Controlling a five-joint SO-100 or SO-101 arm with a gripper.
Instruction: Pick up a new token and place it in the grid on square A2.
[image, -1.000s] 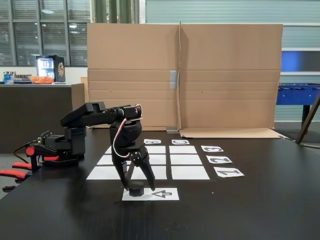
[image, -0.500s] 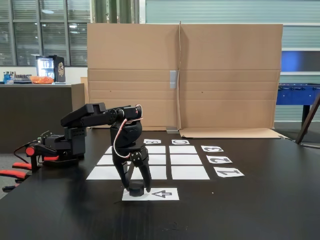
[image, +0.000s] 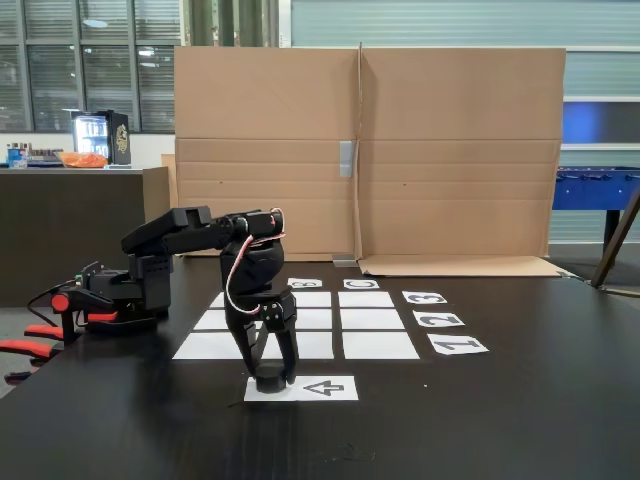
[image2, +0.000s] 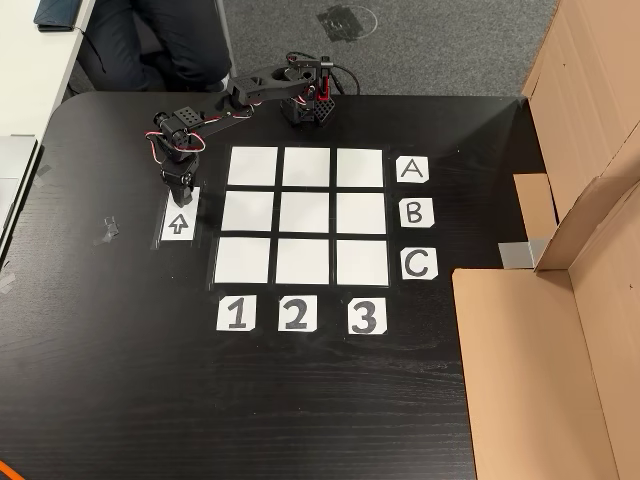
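On the arrow sheet at the near edge of the worktop, we are seeing our fingers, spread a second ago, closing onto the token, readying a lift toward square A2.

The tabletop is matte black. On it the grid shows nine plain white squares, flanked by white labels printed with dark grey letters and numbers. The arrow sheet is white with a dark outlined arrow. The token is black, like the arm, which trails red and white wires. Brown cardboard stands at the far side.
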